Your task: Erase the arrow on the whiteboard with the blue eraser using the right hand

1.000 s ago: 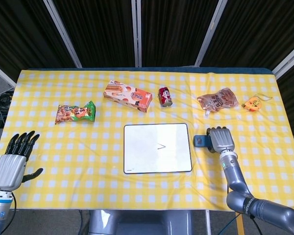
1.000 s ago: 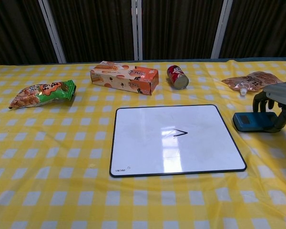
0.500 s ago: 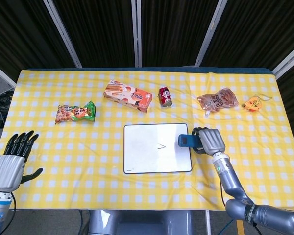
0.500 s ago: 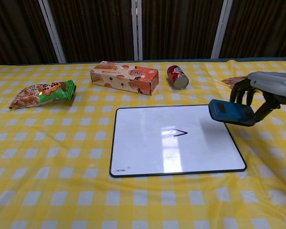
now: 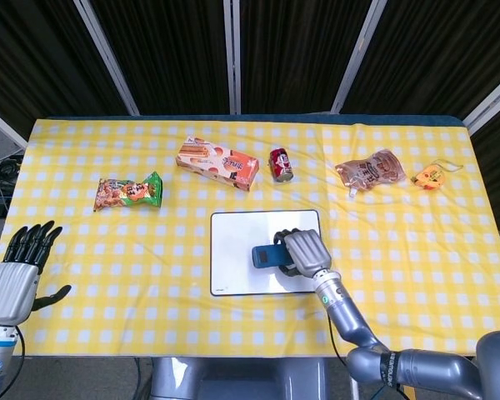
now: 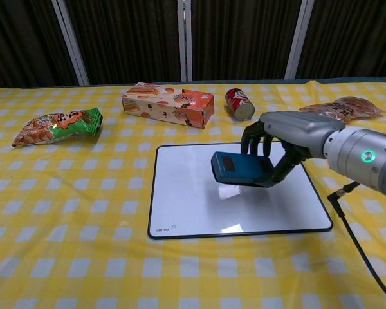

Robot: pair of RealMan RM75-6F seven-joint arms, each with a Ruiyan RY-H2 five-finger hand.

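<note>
The whiteboard [image 5: 233,262] [image 6: 186,199] lies flat at the middle of the yellow checked table. My right hand [image 5: 304,252] [image 6: 273,151] grips the blue eraser [image 5: 267,254] [image 6: 238,170] and holds it over the board's centre-right. The eraser covers the spot where the arrow is drawn, so the arrow is hidden in both views. I cannot tell whether the eraser touches the board. My left hand [image 5: 21,271] hovers at the table's near left edge, fingers apart, holding nothing.
Along the far side lie a green snack bag [image 5: 129,192] [image 6: 58,125], an orange biscuit box [image 5: 217,163] [image 6: 168,104], a red can [image 5: 281,164] [image 6: 240,103], a brown pouch [image 5: 368,171] [image 6: 340,108] and an orange tape measure [image 5: 429,176].
My right hand lifted the blue eraser from the cloth right of the board and carried it left over the board, now covering the arrow. The left hand barely moved.
</note>
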